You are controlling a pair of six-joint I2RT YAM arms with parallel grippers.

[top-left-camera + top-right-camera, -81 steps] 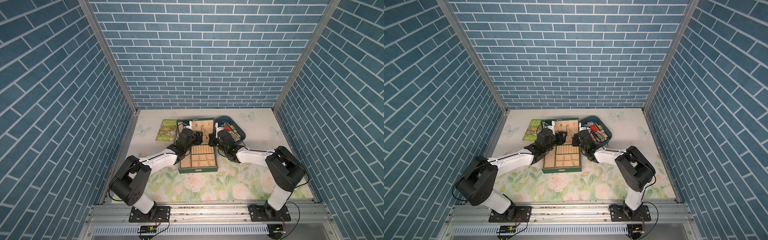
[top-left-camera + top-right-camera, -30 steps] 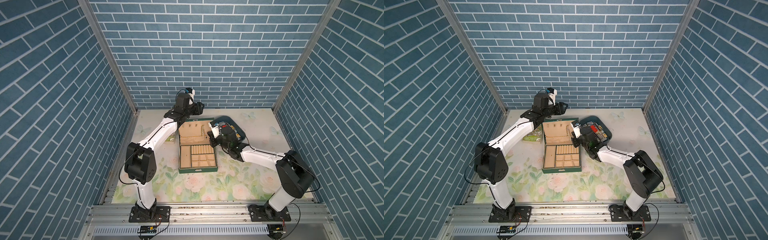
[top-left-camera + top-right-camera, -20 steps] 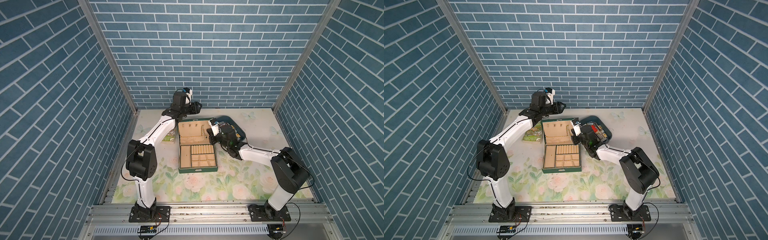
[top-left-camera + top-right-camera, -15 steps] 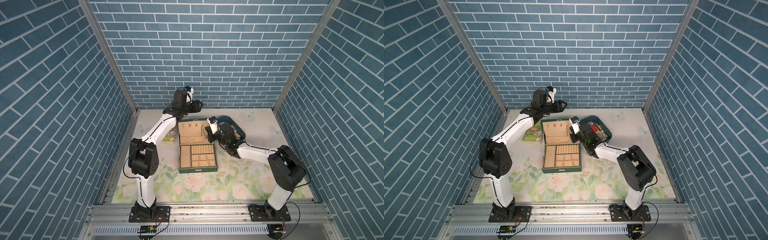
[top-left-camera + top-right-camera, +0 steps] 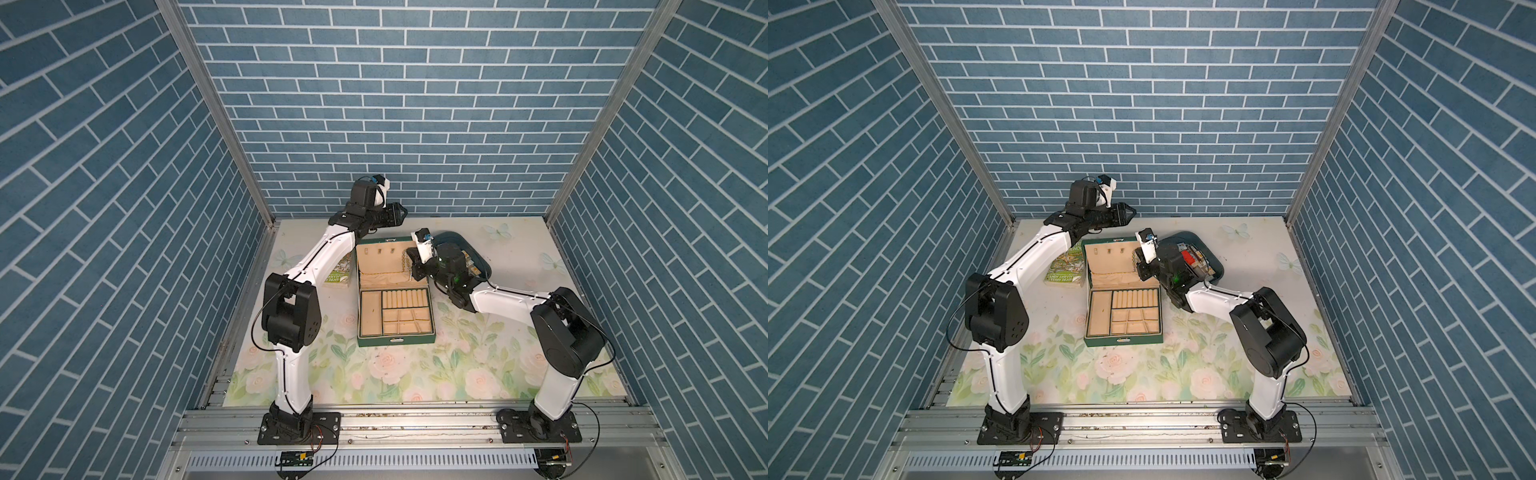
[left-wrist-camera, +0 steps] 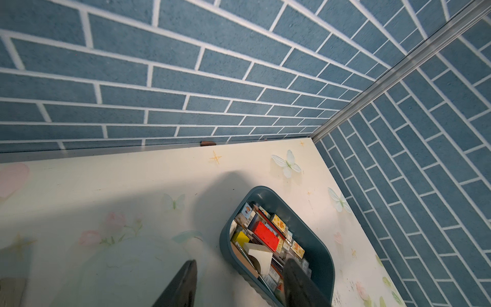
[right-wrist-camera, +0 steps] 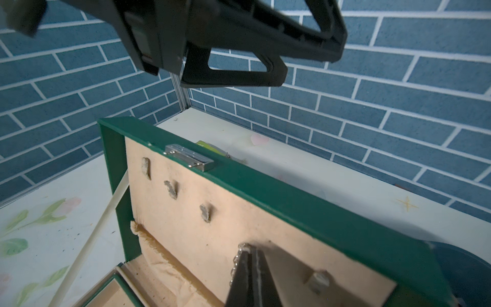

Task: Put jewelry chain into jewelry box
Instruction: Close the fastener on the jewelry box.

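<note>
The dark green jewelry box (image 5: 395, 338) (image 5: 1123, 340) stands open mid-table, its beige-lined lid (image 7: 292, 202) upright with small hooks (image 7: 206, 212) on it. My right gripper (image 7: 251, 251) (image 5: 414, 272) is shut on the jewelry chain (image 7: 235, 263), its tips pressed against the lid lining between two hooks. In a top view the chain (image 5: 405, 266) hangs down the right part of the lid. Raised above and behind the lid, near the back wall, my left gripper (image 5: 401, 214) (image 5: 1131, 214) (image 6: 239, 281) is open with nothing between its fingers (image 6: 186, 281).
A blue-grey oval tray (image 5: 478, 262) (image 6: 318, 252) full of small items sits right of the lid, under the right wrist. A green book (image 5: 338, 274) (image 5: 1065, 270) lies left of the box. The back wall is close behind the left gripper.
The left arm has risen from the box to high behind the lid and holds there. The right gripper has moved up along the lid lining with the chain.
</note>
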